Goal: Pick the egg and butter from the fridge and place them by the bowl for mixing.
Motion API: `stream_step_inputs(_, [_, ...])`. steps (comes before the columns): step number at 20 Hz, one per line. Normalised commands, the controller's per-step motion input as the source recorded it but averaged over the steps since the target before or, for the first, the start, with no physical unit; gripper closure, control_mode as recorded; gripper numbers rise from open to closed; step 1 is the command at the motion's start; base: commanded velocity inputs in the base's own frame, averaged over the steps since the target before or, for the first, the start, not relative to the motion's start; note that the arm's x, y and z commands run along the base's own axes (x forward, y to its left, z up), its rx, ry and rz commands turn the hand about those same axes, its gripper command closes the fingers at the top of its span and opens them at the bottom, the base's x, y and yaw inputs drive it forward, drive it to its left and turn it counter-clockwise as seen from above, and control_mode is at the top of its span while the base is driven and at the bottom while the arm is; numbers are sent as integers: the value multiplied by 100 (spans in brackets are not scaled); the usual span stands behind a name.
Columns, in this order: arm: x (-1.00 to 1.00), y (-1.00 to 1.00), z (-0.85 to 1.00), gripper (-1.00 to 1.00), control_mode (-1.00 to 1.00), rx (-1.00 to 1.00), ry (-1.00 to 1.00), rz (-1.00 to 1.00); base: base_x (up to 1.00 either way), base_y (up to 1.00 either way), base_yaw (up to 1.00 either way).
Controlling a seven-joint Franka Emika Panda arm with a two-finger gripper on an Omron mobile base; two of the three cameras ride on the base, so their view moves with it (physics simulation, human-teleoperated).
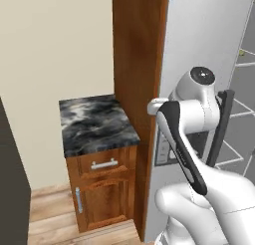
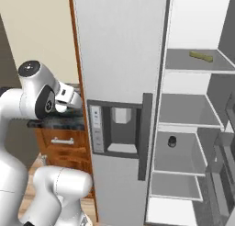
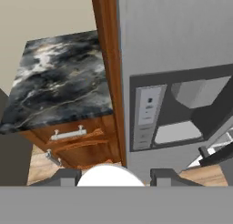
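The fridge (image 2: 119, 59) stands directly ahead of the arm, its light-grey left door shut and carrying the recessed dispenser panel (image 2: 114, 128) with a dark vertical handle (image 2: 144, 135) at the door's right edge. To the right of that handle the compartment is open, exposing grey shelves (image 2: 183, 112) stacked one above another with free space over each. A tall brown wooden side panel (image 1: 137, 64) borders the fridge on its left, and beyond it a low wooden cabinet (image 1: 102, 189) carries a dark marbled desk (image 1: 94, 122) with bare wall behind it. The butter (image 2: 201, 56) lies flat on the uppermost visible shelf, toward the back right, well above and well apart from the hand. A small dark object (image 2: 172, 141) sits on a lower shelf; its identity cannot be determined at this resolution. In the hand view a white rounded form (image 3: 109, 175) sits between the fingers (image 3: 68, 177) at the bottom edge, cut off by the frame; it may be the egg, but this cannot be confirmed. The fingers stand partly spread, with the white form filling the gap between them; whether they bear on it cannot be told. The hand (image 2: 69, 97) is higher than the desk, left of the fridge door and close to the wooden panel's edge, with open room over the desk.
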Motion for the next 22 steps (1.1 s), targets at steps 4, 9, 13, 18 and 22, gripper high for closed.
stream_step_inputs(4, [0, 0, 0, 100, 100, 0, 0, 0, -9, 59, -39])
stream_step_inputs(9, [0, 0, 0, 100, 100, 0, 0, 0, 0, 31, -74])
stream_step_inputs(13, [0, 0, 0, 100, 100, 0, 0, 0, 0, 29, -76])
stream_step_inputs(18, [0, 0, 0, 100, 100, 0, 0, 0, 0, 26, -79])
stream_step_inputs(22, [0, 0, 0, 100, 100, 0, 0, 0, 0, 22, -84])
